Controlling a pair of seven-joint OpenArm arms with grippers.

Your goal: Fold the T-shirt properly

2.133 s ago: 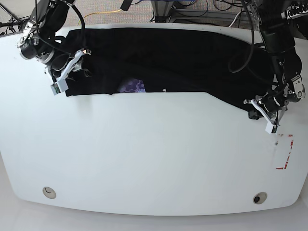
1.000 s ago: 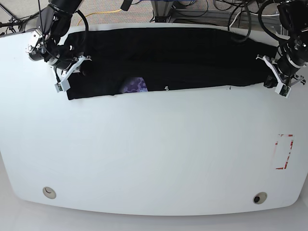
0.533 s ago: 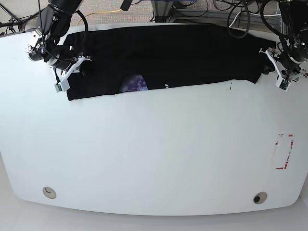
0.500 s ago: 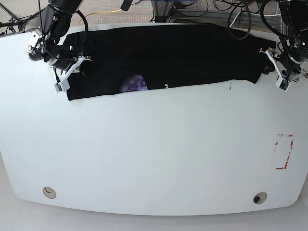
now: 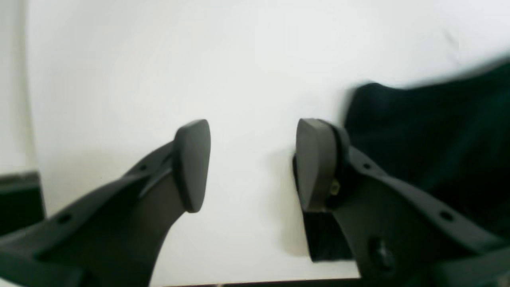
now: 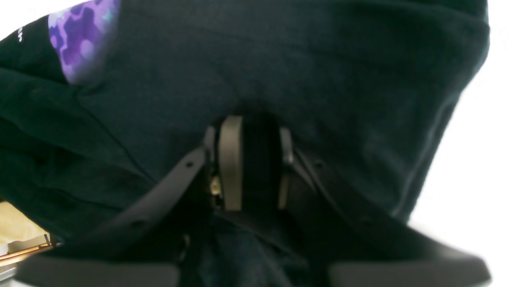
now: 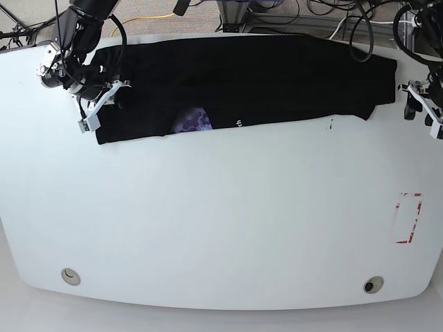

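Now your right claw [image 6: 251, 163] is clenched on the shirt [image 7: 242, 79] folded along the table's [image 7: 221, 221] far edge; your left claw [image 5: 247, 163] is released, empty, just beside its end.

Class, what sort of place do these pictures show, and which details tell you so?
Probably a robotics lab: a white table with a black T-shirt, a left end effector and right end effector, and loose cables behind.

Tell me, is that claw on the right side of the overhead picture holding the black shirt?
No: in its wrist view the left gripper stands open over bare white table, with the T-shirt lying off to one side.
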